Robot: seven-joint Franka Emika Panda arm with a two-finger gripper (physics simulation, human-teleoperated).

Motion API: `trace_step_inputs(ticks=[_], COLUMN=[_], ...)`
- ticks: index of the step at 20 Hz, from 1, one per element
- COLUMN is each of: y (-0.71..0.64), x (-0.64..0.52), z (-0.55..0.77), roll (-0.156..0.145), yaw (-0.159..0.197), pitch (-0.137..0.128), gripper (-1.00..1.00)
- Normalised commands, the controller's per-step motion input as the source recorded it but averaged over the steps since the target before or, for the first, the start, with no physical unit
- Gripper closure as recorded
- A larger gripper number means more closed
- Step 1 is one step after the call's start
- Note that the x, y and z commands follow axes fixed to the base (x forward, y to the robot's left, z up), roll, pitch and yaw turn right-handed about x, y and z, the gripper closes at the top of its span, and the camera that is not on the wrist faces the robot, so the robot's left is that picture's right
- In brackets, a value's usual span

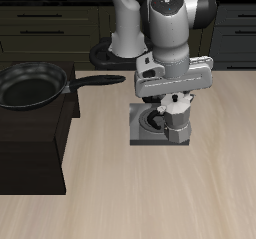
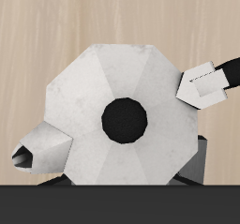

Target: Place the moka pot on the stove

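Observation:
The silver faceted moka pot [image 1: 177, 119] is held upright above the stove's edge, directly under my gripper [image 1: 176, 104]. The stove [image 1: 147, 129] is a flat grey plate with a dark coil, partly covered by the pot and my hand. In the wrist view the moka pot [image 2: 112, 106] fills the frame from above, with its black lid knob [image 2: 124, 119], spout [image 2: 30, 155] and black handle [image 2: 221, 75]. A dark sliver of the stove [image 2: 193, 168] shows beside the pot. My fingertips hold the pot.
A black frying pan [image 1: 32, 86] rests on a big dark cabinet block [image 1: 35, 148] beside the stove, its long handle [image 1: 98, 81] reaching toward my gripper. Dark drawers [image 1: 50, 23] line the back.

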Motion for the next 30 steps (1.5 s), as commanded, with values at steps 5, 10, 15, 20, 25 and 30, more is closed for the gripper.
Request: trace_step_inputs(ticks=[5,10,15,20,25,30], y=[0.02,-0.03,-0.03,-0.09,-0.16,-0.13], x=[-0.23,-0.18,-0.27,-0.18,-0.11,-0.09], z=[-0.02,0.02,-0.02,-0.03,-0.05,0.02], roll=[0.016,0.007,0.002,-0.015,-0.039,-0.030], yaw=[0.012,-0.002,0.004,-0.001,0.001,-0.001], pitch=[0.003,-0.007,-0.008,-0.013,0.003,-0.008], gripper=[1.00,1.00,1.00,1.00,1.00,1.00])
